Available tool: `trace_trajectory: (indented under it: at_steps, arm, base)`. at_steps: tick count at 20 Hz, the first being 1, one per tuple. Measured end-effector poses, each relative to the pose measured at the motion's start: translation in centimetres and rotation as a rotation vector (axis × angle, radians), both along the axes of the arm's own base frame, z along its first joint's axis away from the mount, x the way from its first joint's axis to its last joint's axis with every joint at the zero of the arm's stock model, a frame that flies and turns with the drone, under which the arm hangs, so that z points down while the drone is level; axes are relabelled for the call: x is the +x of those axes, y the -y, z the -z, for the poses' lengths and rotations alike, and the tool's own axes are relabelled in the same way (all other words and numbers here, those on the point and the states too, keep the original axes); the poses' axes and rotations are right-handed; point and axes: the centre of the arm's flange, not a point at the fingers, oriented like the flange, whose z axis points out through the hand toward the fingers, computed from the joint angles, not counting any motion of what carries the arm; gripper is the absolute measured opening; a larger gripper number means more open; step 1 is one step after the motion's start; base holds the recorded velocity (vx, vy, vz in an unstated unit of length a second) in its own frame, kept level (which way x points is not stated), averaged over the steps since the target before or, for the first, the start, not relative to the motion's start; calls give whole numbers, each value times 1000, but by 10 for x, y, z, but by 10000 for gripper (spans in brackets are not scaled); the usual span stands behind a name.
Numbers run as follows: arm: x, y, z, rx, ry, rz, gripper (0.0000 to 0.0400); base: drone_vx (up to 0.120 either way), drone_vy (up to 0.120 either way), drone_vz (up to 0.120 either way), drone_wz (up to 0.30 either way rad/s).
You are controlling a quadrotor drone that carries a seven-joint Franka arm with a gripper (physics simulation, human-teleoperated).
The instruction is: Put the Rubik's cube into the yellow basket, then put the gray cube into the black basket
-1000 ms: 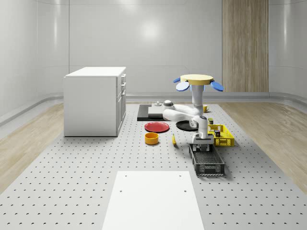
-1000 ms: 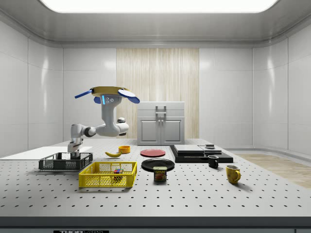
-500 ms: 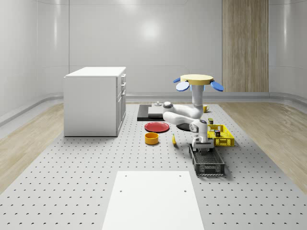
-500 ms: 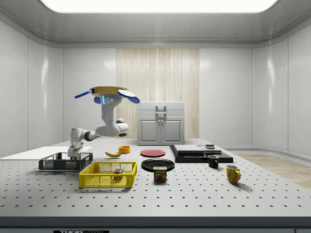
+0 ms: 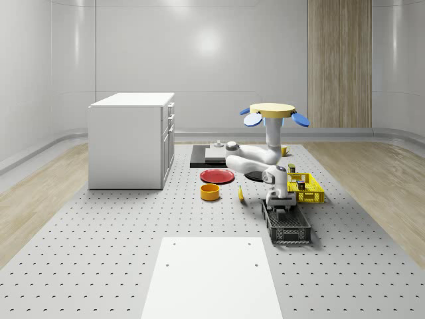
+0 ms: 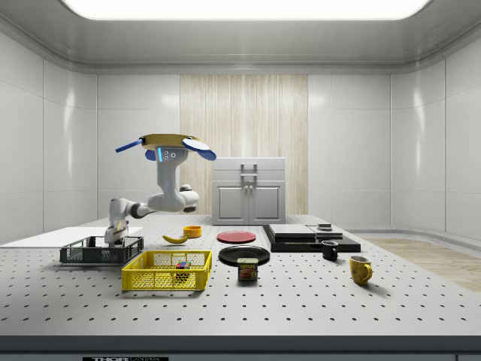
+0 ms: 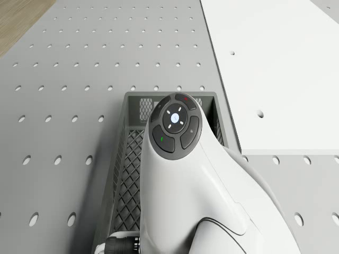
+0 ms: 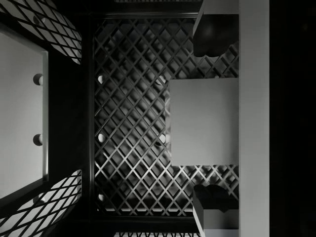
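The drone hovers above the perforated surface, near the black plate. Its arm bends down to the black basket. The tool sits inside that basket, its two fingers spread wide, with the gray cube between them on the mesh floor; there is a gap on each side, so the tool is open and grips nothing. In the side view, the Rubik's cube lies inside the yellow basket, which stands just beside the black basket.
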Motion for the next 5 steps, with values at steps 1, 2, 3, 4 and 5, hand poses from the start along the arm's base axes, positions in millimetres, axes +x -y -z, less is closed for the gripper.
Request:
trace_trajectory:
  at_steps: [1, 2, 3, 4, 5]
  arm:
    - [0, 0, 3, 0, 0, 0, 390]
    - [0, 0, 5, 0, 0, 0, 392]
    - [0, 0, 7, 0, 0, 0, 394]
    - [0, 0, 8, 0, 0, 0, 395]
    - [0, 0, 9, 0, 0, 0, 395]
  base:
    - [0, 0, 0, 0]
    - [0, 0, 0, 0]
    - [0, 0, 0, 0]
    - [0, 0, 0, 0]
    - [0, 0, 0, 0]
